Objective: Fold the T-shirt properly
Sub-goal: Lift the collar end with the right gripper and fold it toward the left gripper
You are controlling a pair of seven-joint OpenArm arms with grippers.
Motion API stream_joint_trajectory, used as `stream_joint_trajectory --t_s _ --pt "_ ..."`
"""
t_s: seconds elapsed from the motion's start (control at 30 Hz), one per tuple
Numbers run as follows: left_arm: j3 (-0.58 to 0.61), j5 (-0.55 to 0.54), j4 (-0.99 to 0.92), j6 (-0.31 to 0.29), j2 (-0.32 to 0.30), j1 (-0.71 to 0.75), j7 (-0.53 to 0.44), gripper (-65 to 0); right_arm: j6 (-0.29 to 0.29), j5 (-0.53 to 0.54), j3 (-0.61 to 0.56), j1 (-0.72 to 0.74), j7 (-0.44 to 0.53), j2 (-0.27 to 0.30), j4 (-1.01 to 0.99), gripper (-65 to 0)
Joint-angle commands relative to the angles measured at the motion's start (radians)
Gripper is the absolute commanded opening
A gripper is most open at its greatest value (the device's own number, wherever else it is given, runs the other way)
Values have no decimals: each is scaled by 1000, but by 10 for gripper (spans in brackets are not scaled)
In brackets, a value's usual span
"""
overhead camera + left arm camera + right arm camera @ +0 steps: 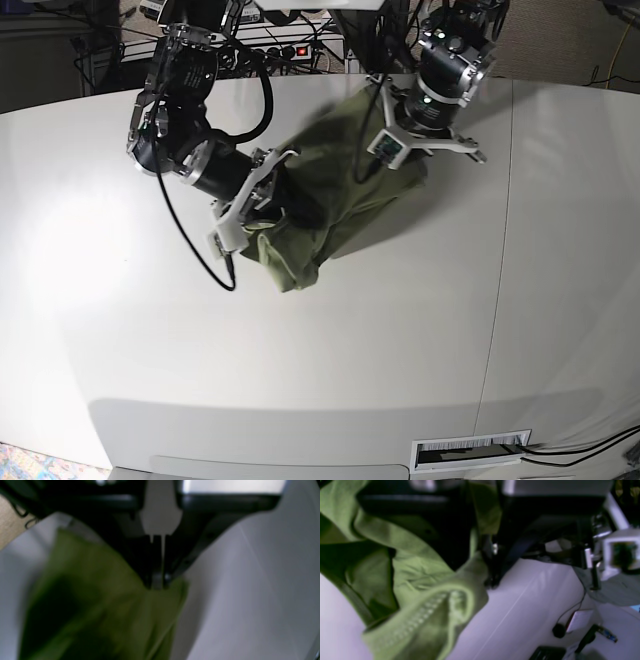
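We've got both arms holding the T-shirt up, wrists angled toward each other. Left gripper (157,583) is pinched tight on the T-shirt (335,190); right gripper (492,580) is clamped too.

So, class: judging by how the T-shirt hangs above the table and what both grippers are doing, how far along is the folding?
Done: little; the T-shirt hangs bunched and creased above the white table, with no neat fold showing.
In hand: the left gripper is shut on one cloth edge, and the right gripper is shut on cloth near the ribbed collar.
Left: spreading it flat, folding and squaring it.
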Motion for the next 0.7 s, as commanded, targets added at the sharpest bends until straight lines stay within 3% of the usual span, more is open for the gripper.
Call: stream_joint_trajectory --t_s 0.0,0.13,0.27,0.43,0.67 --pt "-24 0 17 8 0 6 -31 -650 3 38 -25 14 34 -4 17 -650" --pt "-128 -98 11 -6 0 35 -66 -650 3 11 -108 14 35 -52 17 -650" --pt "-198 -152 9 -28 0 53 -94 -650 3 -51 -182 11 40 -53 17 -650" --pt "-265 -211 -11 -28 0 63 -88 -650 3 -55 -203 6 32 -52 16 -650" --pt "-335 -169 -22 -60 0 167 -76 -650 3 -66 -202 10 35 -50 16 -650"
